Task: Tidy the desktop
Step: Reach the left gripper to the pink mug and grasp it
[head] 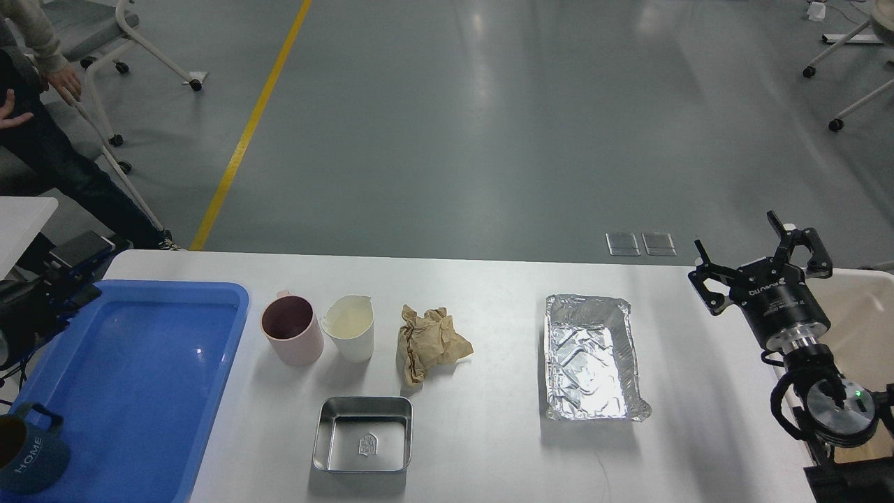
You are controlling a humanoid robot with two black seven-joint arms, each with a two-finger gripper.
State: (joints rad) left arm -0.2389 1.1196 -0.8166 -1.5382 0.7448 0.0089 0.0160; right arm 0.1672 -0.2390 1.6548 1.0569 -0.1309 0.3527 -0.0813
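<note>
The desktop (489, 293) fills the near half of the view. Right gripper (763, 253) hangs spread wide and empty over the beige bin (862, 314) at the right edge. 2 cups, pink (292, 330) and white (349, 327), stand beside the blue tray (140, 391); crumpled paper (427, 342), steel tin (362, 434) and foil tray (592, 358) wait.

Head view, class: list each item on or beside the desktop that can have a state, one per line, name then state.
Pink mug: upright, empty.
White paper cup: upright, rim bent.
Brown paper: crumpled.
Foil tray: upright, empty, creased.
Metal tin: open, empty.
Blue tray: holds a dark blue mug.
Right gripper: jaws open, empty.
Left gripper: jaws open, empty.
</note>
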